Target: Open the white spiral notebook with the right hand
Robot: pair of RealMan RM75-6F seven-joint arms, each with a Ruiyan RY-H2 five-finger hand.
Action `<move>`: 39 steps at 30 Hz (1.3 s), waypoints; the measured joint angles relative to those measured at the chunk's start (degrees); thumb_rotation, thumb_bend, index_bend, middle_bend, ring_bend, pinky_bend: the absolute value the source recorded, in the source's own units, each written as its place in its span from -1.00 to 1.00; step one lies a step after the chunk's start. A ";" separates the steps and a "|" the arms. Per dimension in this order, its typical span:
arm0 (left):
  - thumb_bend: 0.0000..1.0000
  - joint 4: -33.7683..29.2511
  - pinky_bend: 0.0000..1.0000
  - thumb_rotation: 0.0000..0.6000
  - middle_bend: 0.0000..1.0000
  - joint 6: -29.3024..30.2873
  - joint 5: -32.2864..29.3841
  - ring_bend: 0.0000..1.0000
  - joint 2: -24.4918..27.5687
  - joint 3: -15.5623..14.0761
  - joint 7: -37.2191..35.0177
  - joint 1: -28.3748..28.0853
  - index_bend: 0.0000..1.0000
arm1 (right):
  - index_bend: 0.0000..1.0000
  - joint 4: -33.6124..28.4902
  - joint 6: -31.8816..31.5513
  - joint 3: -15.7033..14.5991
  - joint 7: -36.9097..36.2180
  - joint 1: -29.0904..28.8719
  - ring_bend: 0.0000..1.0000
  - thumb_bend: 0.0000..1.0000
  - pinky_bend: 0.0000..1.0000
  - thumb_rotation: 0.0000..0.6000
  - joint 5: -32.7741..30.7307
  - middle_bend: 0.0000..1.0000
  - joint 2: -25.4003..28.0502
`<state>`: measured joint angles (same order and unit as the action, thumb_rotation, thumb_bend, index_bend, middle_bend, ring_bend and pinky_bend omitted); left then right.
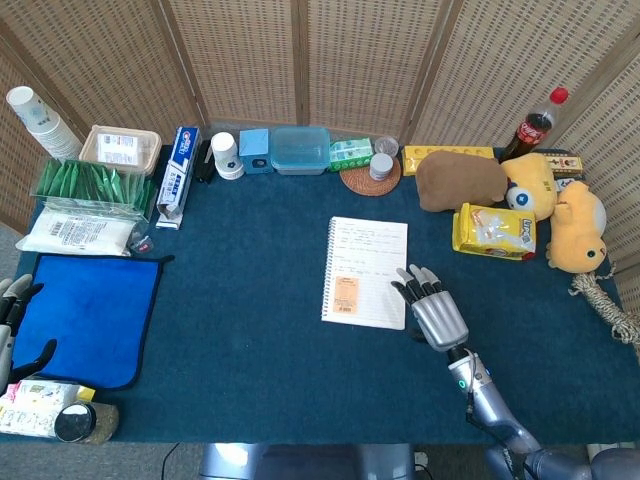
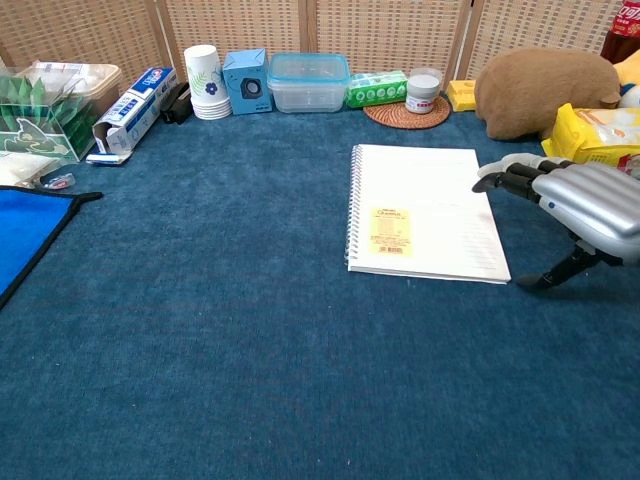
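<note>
The white spiral notebook [image 1: 365, 270] [image 2: 423, 212] lies closed and flat on the blue cloth near the table's middle, spiral along its left side, an orange label on its cover. My right hand [image 1: 432, 312] [image 2: 575, 210] hovers palm down at the notebook's lower right corner, fingers spread and holding nothing; its fingertips [image 2: 490, 180] reach over the right edge. Whether they touch the cover I cannot tell. My left hand [image 1: 12, 318] shows only at the far left edge of the head view, off the table, fingers apart and empty.
A brown plush [image 1: 458, 180], a yellow snack bag [image 1: 494, 231] and yellow toys [image 1: 575, 228] lie right of the notebook. A cola bottle [image 1: 535, 124], a clear box [image 1: 299, 150], cups [image 1: 227, 156] and a coaster [image 1: 370, 178] line the back. A blue cloth mat [image 1: 88, 315] lies left.
</note>
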<state>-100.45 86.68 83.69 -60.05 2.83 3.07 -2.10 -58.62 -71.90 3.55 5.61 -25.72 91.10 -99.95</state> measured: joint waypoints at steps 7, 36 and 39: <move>-0.42 0.37 -1.00 1.00 -0.82 0.25 -0.05 -0.91 -0.11 0.01 -0.33 0.13 -0.50 | -0.70 1.20 0.56 -0.23 -0.22 -0.67 -0.89 -0.89 -0.72 1.00 -0.11 -0.73 -0.78; -0.42 2.80 -1.00 1.00 -0.83 -0.28 -1.23 -0.91 -1.88 0.18 -2.86 0.18 -0.52 | -0.72 1.33 -2.32 5.42 0.36 -4.16 -0.85 -0.91 -0.72 1.00 -2.93 -0.72 -4.90; -0.41 2.87 -1.00 1.00 -0.83 0.01 -1.17 -0.91 -1.96 0.16 -3.00 0.34 -0.52 | -0.73 1.45 -3.05 6.69 0.12 -4.77 -0.84 -0.91 -0.72 1.00 -3.45 -0.72 -5.84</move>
<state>-97.57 86.69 82.52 -62.01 2.99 0.07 -1.76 -57.17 -74.95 10.24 5.73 -30.49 87.65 -105.80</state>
